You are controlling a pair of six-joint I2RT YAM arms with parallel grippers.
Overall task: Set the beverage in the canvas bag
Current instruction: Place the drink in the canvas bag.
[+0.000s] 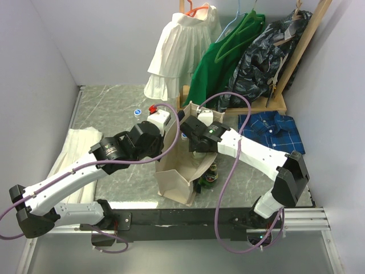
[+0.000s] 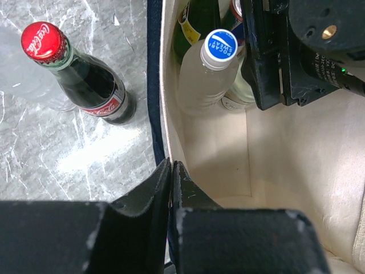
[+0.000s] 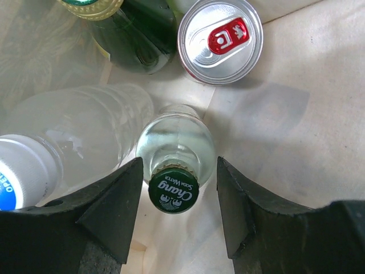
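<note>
The cream canvas bag point(image 1: 174, 182) stands upright mid-table, its mouth held wide. My left gripper point(image 2: 171, 165) is shut on the bag's navy-edged rim point(image 2: 155, 114). My right gripper point(image 3: 178, 165) is down inside the bag point(image 3: 296, 114) with its fingers open. Between them stands the beverage, a clear glass soda-water bottle point(image 3: 177, 142) with a green cap point(image 3: 173, 189). There is a gap on each side of the cap. Also in the bag are a silver can point(image 3: 220, 39), a green bottle point(image 3: 134, 28) and a plastic bottle with a blue-white cap point(image 2: 208, 74).
A cola bottle with a red cap point(image 2: 85, 80) stands on the table just outside the bag's left wall. Green bottles point(image 1: 209, 177) stand by the bag's right side. A white folded cloth point(image 1: 74, 151) lies left, a blue plaid shirt point(image 1: 274, 130) right, and a clothes rack point(image 1: 228, 51) stands behind.
</note>
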